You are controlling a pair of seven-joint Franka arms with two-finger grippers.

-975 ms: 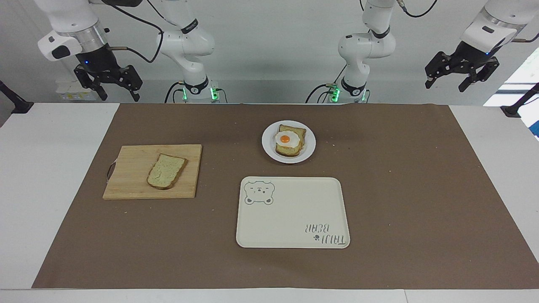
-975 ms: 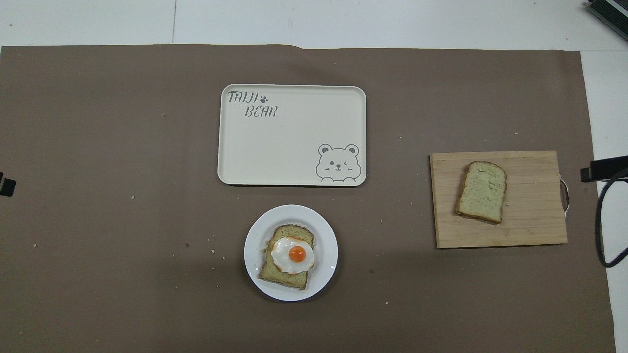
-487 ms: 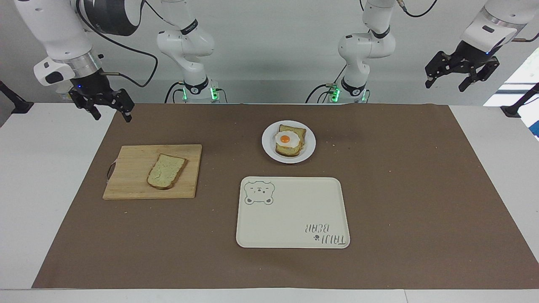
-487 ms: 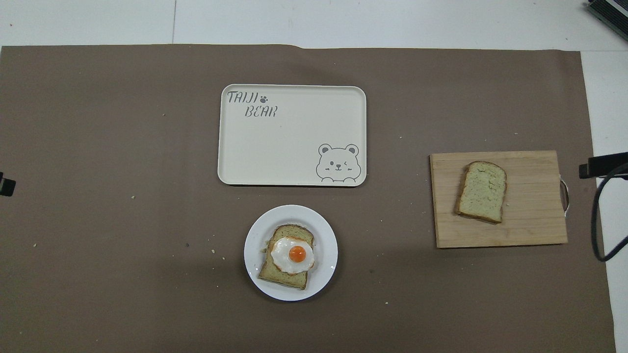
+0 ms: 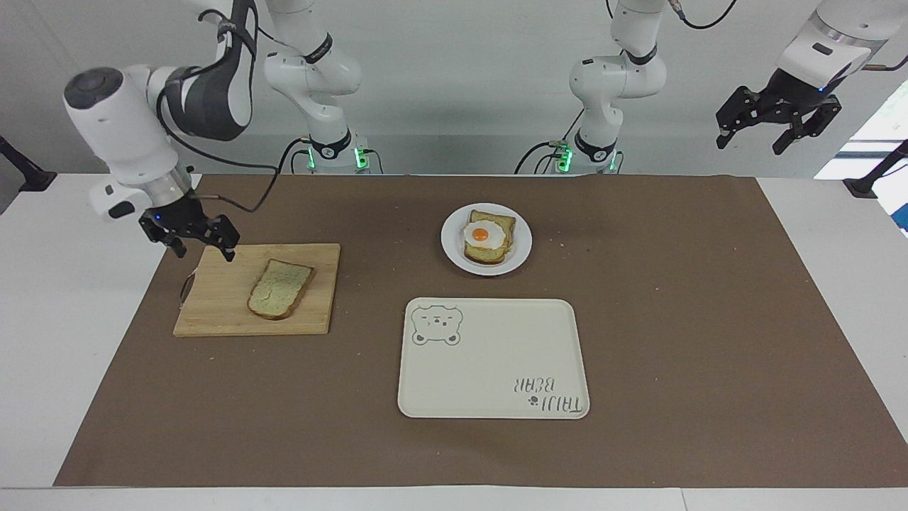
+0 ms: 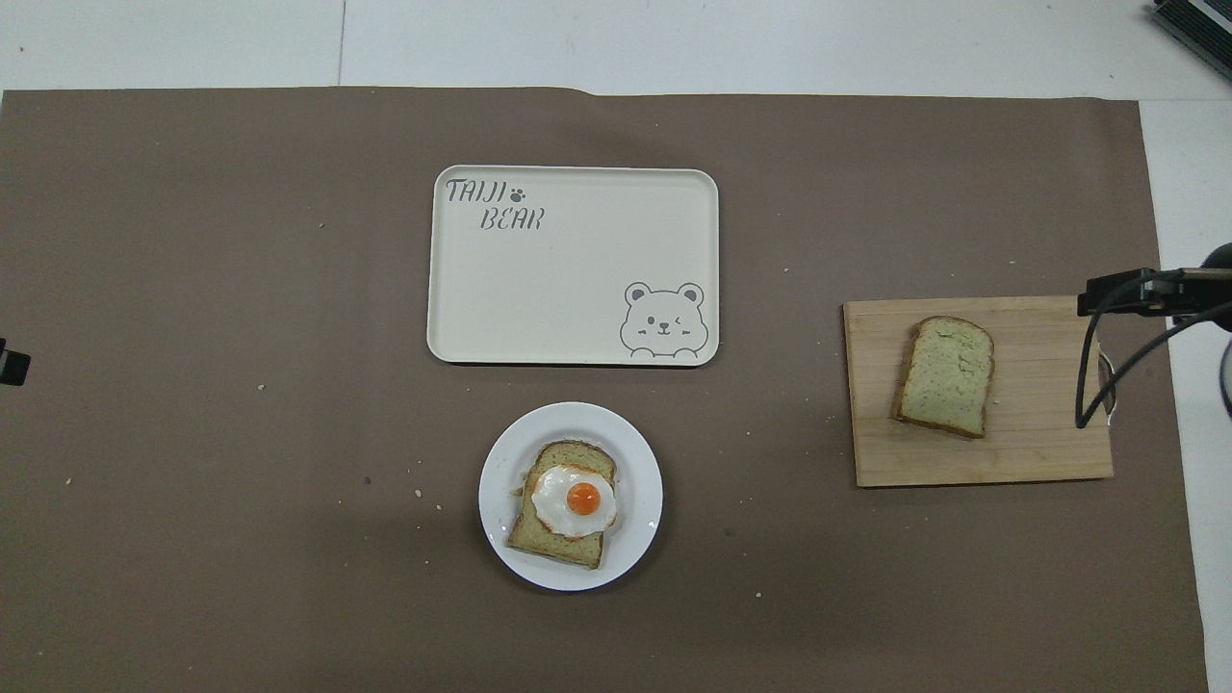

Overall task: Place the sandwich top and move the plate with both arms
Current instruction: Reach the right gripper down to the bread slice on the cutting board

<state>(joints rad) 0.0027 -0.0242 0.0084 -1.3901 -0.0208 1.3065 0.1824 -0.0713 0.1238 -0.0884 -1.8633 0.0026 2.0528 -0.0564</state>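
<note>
The sandwich top (image 5: 281, 288) (image 6: 946, 375), a plain bread slice, lies flat on a wooden cutting board (image 5: 213, 312) (image 6: 1039, 452) toward the right arm's end. The white plate (image 5: 451, 250) (image 6: 500, 525) sits mid-table close to the robots and carries bread with a fried egg (image 5: 486, 235) (image 6: 575, 500). My right gripper (image 5: 201, 250) hangs open and empty high over the board's corner by its handle, beside the slice and not touching it. Open and empty too, my left gripper (image 5: 749, 145) waits raised off the left arm's end of the mat.
A cream rectangular tray (image 5: 496, 369) (image 6: 577, 289) with a bear drawing lies farther from the robots than the plate. A brown mat (image 5: 674, 319) covers most of the white table. The right wrist's cable (image 6: 1092, 366) dangles over the board's handle end.
The right arm has swung down and in from beside the table until its gripper hangs over the cutting board's corner. The left arm, bread, plate and tray have not moved.
</note>
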